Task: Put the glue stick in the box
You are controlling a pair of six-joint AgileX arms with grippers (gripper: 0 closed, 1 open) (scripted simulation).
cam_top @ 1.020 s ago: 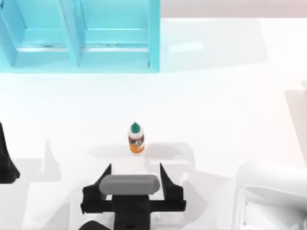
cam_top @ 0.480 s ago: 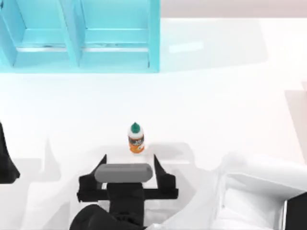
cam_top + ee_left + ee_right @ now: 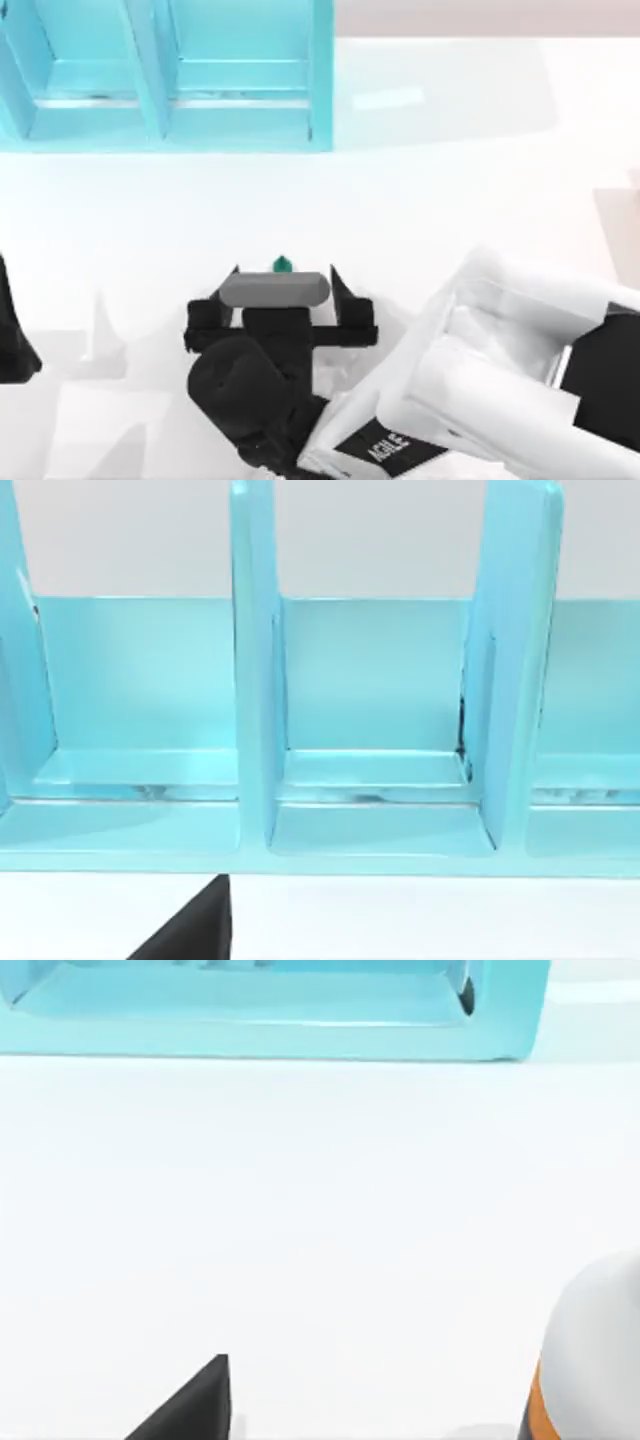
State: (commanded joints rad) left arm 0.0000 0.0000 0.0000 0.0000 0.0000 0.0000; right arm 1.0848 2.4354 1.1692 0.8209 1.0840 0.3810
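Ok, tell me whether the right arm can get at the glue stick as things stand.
Probably yes. The right hand is open, fingers apart to either side of the glue stick, whose green cap peeks out between them. Nothing looks in the way.

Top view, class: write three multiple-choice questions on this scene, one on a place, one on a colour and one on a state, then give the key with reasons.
1. Where on the table is the box?
A. far side, towards the left
B. near right corner
C. under the right arm

2. What colour is the glue stick cap?
A. red
B. dark green
C. yellow

3. How is the right hand?
A. shut on the glue stick
B. open, with a finger on either side of the glue stick
C. inside the box

Key: 1 A, the blue box sits at the top view's upper left; 2 B, the cap tip is green; 3 B, both fingers stand wide of the cap.
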